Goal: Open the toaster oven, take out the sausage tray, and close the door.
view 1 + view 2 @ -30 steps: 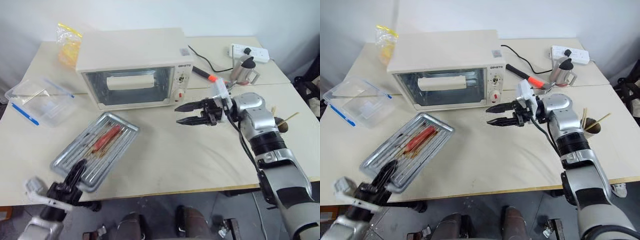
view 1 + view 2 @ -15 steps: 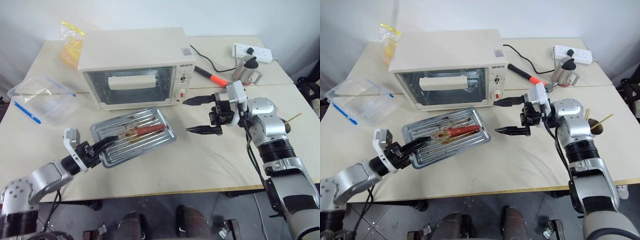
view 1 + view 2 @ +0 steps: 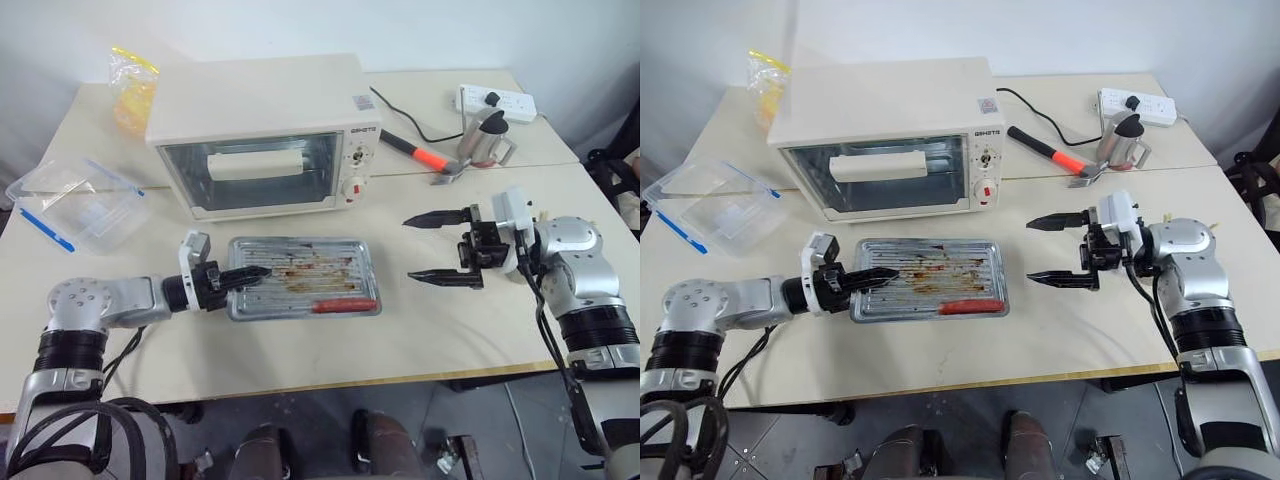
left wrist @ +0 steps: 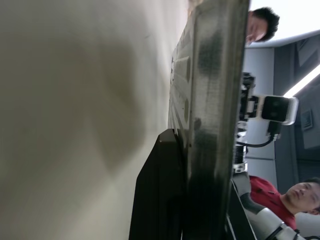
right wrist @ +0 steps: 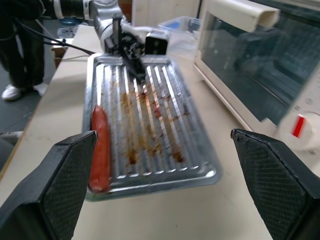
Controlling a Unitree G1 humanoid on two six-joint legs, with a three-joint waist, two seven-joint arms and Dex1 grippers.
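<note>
Though grease-stained, the sausage tray point(image 3: 300, 290) holds 1 red sausage point(image 3: 342, 305).

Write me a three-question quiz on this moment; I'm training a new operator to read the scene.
1. True or false: the door of the toaster oven is shut.
2. Which gripper grips the sausage tray? A: left gripper; B: right gripper; C: both.
3. Fill in: the sausage lies along the tray's edge ____ from the oven.

Key:
1. True.
2. A; its jaws are shut on the tray's short rim, while the right gripper's jaws stand wide open beside the tray, apart from it.
3. Farthest.
</note>
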